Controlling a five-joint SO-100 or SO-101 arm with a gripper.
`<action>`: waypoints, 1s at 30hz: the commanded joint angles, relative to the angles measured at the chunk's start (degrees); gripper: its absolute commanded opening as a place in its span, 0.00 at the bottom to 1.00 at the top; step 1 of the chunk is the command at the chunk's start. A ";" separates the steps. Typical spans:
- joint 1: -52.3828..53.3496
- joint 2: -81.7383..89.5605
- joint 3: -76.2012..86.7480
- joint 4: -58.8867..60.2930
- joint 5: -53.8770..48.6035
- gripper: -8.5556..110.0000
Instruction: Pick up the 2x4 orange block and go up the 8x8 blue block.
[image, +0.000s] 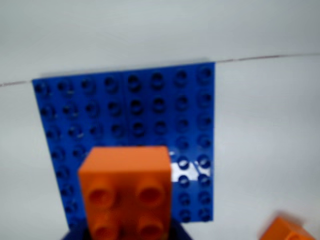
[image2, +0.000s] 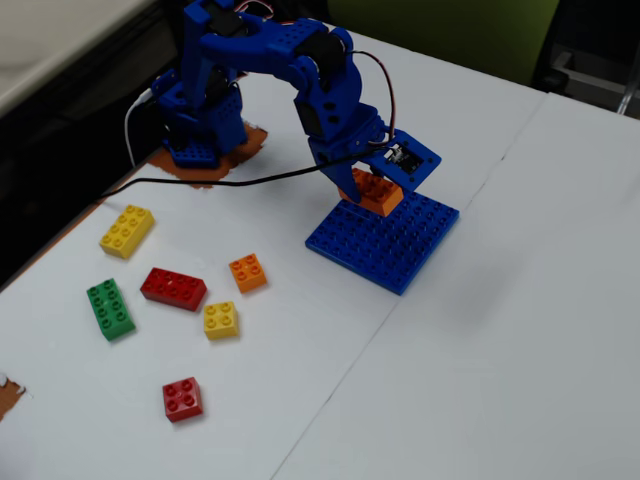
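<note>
In the fixed view, we see the fingers (image2: 372, 188) clamped on the 2x4 orange block (image2: 371, 191), held over the far left corner of the 8x8 blue block (image2: 385, 237) lying on the white bench (image2: 500, 330). In the wrist view, the orange block (image: 126, 192) overlaps the plate's (image: 145, 110) near part.

Table: white top (image2: 520, 330), filling most of the fixed view, matte and evenly lit.
Seam: thin dark line (image2: 352, 370) across the top from upper right to bottom edge; a thin line (image: 270, 57) also shows in the wrist view.
Table edge: left side runs diagonally, with dark floor or shadow (image2: 60, 150) beyond it.
Upper left: pale surface (image2: 50, 30), too little shown to identify.
Top: green panel (image2: 440, 30) behind the table, dark objects (image2: 590, 50) beside it at right.
Light: soft, diffuse, weak shadows.
</note>
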 joint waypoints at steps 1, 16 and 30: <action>-0.09 0.79 -2.81 -0.18 0.62 0.08; -0.53 0.79 -2.72 0.18 0.97 0.08; -0.97 0.79 -2.46 0.44 1.05 0.08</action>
